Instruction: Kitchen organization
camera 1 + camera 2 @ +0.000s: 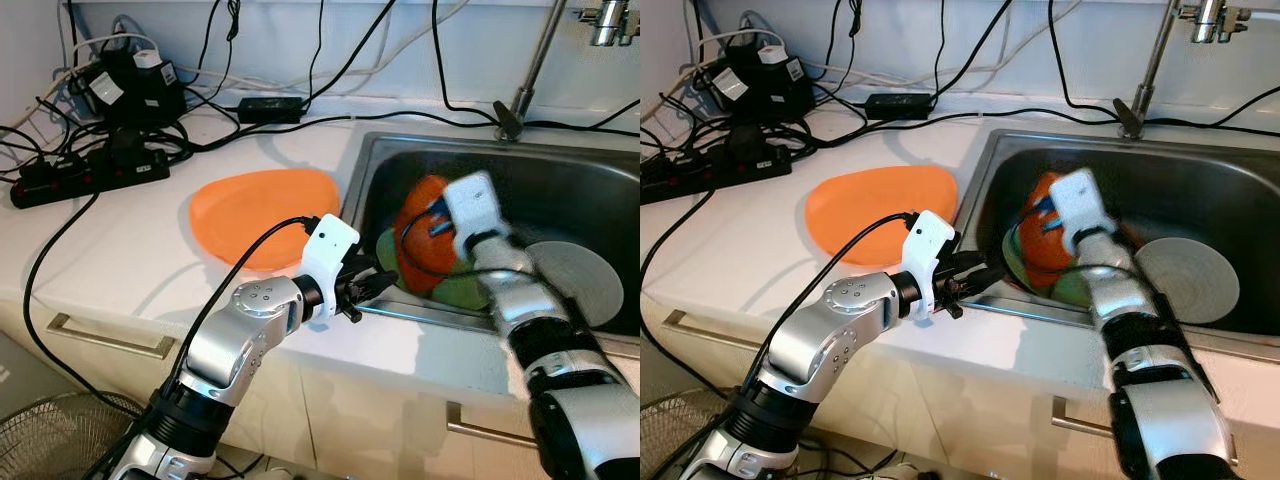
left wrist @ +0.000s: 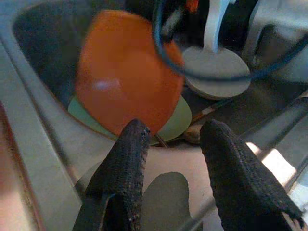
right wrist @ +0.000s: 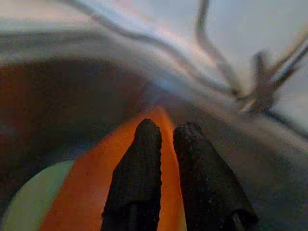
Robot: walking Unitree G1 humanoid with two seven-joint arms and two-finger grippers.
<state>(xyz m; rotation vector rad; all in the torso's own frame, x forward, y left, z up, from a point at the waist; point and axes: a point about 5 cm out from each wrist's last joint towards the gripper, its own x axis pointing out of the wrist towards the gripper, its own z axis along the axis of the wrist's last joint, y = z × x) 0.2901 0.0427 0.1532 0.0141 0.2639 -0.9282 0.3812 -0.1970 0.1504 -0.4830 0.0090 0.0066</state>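
Right gripper (image 3: 166, 139): fingers pinched on the orange plate's (image 1: 420, 235) rim, tilted up inside the sink (image 1: 560, 170).
Left gripper (image 2: 173, 144): fingers apart, empty, at the sink's front edge.
Risk: plate could slip (thin rim grip) and strike the green plate (image 2: 175, 124) beneath.

Brushed steel sink (image 1: 600, 180); glossy plastic orange plate (image 1: 265, 215); smooth white counter (image 1: 120, 250).

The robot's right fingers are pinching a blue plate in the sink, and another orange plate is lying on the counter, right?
Not quite: the plate pinched by the right gripper in the sink is orange, not blue. The right wrist view shows the fingers closed on its orange edge, with a green plate beneath it. The other orange plate does lie on the counter.
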